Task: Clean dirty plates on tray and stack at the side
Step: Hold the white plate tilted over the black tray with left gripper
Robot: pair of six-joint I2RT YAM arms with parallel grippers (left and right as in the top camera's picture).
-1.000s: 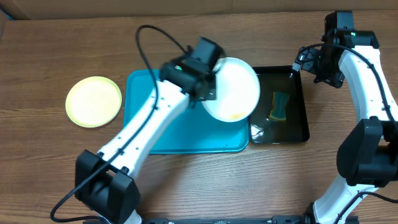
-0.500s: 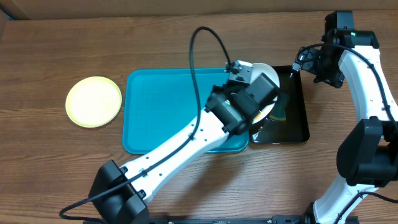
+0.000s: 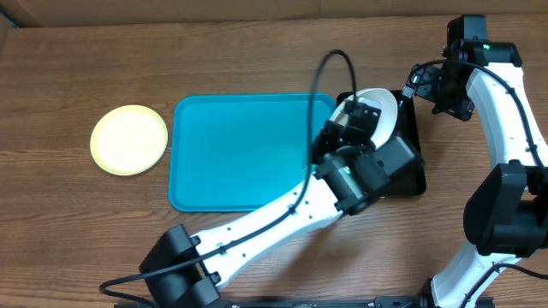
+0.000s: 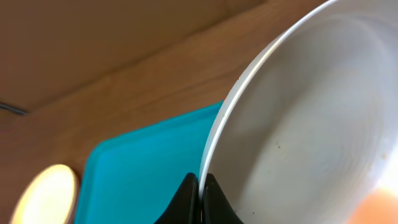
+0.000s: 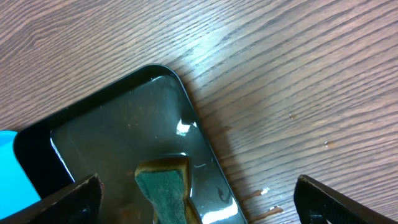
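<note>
Left gripper [image 4: 200, 186] swinging white plate [image 3: 384, 104] off turquoise tray [image 3: 240, 154], now hanging over black tray [image 5: 93, 118] at 3 o'clock, jaws pinching rim. Right gripper [image 5: 199, 196] idling wide open, empty. Wash step looking next.

Bright, even light; glare glints in the black tray [image 5: 112, 140], and the near plate [image 4: 311, 124] blurs.

Our left gripper [image 3: 366, 115] holds a white plate [image 3: 384, 101] over the black tray [image 3: 411, 120]. Left of its fingers lie the blue tray [image 3: 240, 154], then a yellow plate [image 3: 128, 139].
</note>
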